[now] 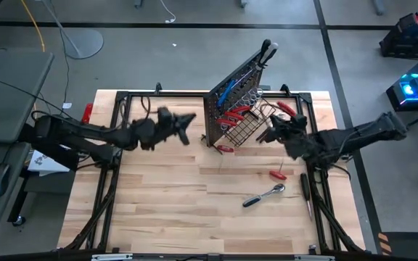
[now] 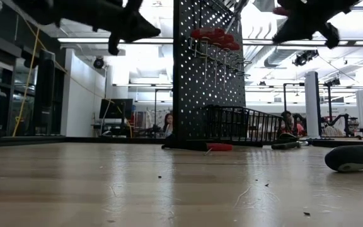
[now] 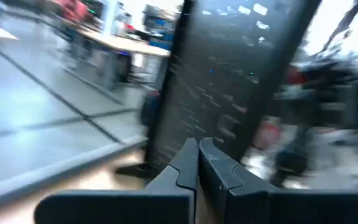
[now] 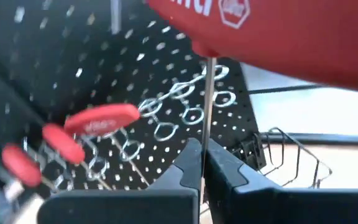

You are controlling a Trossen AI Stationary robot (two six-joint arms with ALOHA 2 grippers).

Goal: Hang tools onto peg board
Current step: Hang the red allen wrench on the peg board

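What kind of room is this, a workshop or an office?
Most likely a robotics lab or workshop. Two dark robot arms work over a pale wooden table holding an upright black perforated peg board hung with red-handled screwdrivers. Behind it, the low view shows benches, monitors and seated people.

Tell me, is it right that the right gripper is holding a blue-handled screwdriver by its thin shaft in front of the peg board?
Not quite: the handle is red, not blue. The right wrist view shows the right gripper shut on the thin shaft of a red-handled screwdriver before the peg board.

Black perforated peg board with red-handled screwdrivers, blue key, chrome ratchet on pale wood table
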